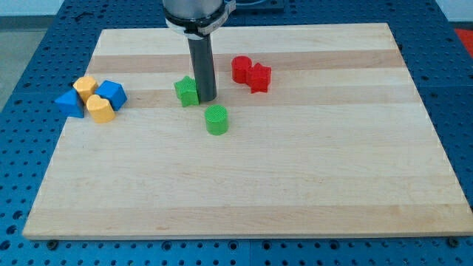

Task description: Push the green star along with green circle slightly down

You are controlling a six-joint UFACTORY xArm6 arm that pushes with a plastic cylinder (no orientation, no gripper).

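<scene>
Tip [206, 99]: touching the right side of the green star [186, 91].
Green circle [216, 119]: just below and right of the tip, apart from the star.
Hand: none; the arm ends in a bare rod.
Table [332, 170]: pale wood.

High frontal view over board [295, 185]
</scene>
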